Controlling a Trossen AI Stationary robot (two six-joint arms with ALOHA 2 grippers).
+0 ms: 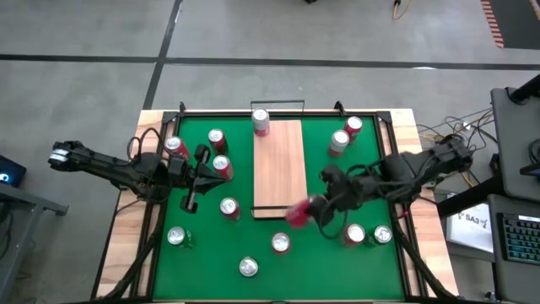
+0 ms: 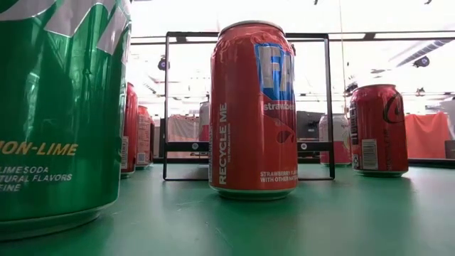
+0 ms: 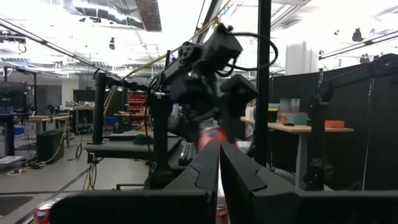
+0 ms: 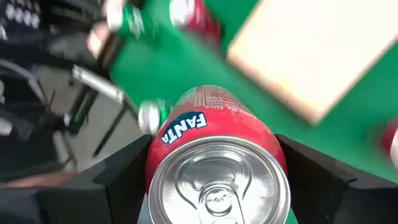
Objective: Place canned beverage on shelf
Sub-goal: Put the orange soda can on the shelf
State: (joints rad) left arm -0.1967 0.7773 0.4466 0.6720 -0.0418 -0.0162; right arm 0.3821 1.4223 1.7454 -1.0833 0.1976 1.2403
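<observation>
The green mat (image 1: 363, 194) is covering the surface, with loose cans scattered over it on both sides. The shelf (image 1: 279, 169) is lying down the middle of the mat, its long axis running near to far, with one can (image 1: 261, 122) already standing at its far end; the rest of the board is bare.

The right arm is reaching in from the right, and the right gripper (image 1: 305, 211) is hanging just off the shelf's near right corner. Its fingers are spread wide around a red Fanta can (image 4: 214, 162) and pinching it; the can is blurring in the high view, so it appears to be in transit.

The left gripper (image 1: 192, 200) is waiting over the mat to the left of the shelf, fingers pressed together and holding nothing.

Judgement: the can is being carried and is not yet on the shelf. To do this well, the right arm should be bringing the can upright above bare board, well apart from the far can, lowering until the base is sitting flat, and only then releasing.
</observation>
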